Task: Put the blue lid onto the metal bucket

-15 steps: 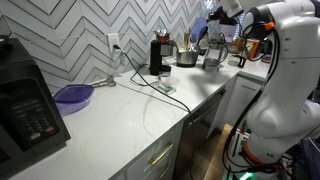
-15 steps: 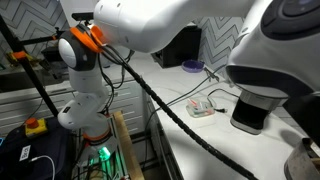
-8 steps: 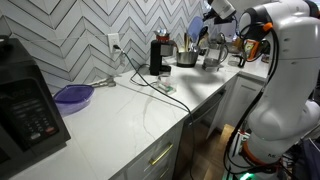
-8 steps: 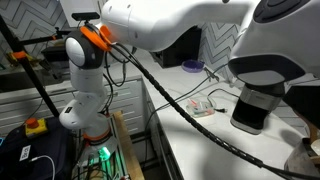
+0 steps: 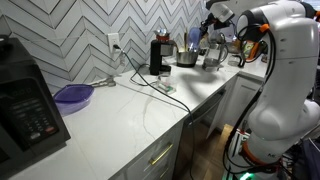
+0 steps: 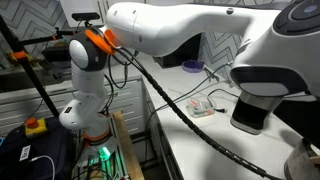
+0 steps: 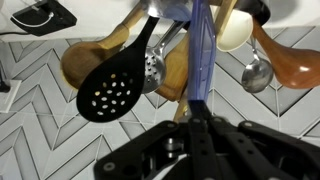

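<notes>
I have the blue lid [image 7: 201,60] pinched in the end effector [image 7: 200,128], just above the metal bucket [image 5: 187,58] at the far end of the desk [image 5: 100,130], near its back edge. The wrist view shows the grip closest. There the lid is edge-on, a thin strip running top to bottom of the frame, with a slotted spoon [image 7: 110,95] and a ladle [image 7: 255,72] behind it against the tiles. In an exterior view the arm [image 6: 190,25] fills the frame and hides the lid but not the bucket. The coffee maker [image 5: 158,55] stands just beside the bucket. The desk's middle and front edge lie open, crossed by a cable [image 5: 150,88], and the purple dish [image 5: 73,95] sits well apart.
</notes>
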{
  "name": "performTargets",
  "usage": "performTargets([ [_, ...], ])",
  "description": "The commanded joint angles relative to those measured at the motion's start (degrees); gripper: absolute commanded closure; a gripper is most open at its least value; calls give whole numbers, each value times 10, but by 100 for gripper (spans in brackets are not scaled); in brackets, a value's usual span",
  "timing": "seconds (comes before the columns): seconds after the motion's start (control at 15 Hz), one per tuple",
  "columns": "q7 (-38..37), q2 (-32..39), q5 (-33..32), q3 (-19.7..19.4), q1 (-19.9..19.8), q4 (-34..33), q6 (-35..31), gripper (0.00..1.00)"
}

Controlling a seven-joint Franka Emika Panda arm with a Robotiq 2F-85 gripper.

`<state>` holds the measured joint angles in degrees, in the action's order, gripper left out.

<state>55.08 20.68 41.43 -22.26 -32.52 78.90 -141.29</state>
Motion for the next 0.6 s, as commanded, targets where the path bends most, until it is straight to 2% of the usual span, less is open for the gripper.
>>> performTargets([
  [0.0, 60, 26, 49, 27, -19, -24, 4, 100],
  [0.27, 100, 54, 80, 45, -30, -57, 32, 100],
  [0.53, 73, 86, 62, 44, -22, -88, 52, 100],
])
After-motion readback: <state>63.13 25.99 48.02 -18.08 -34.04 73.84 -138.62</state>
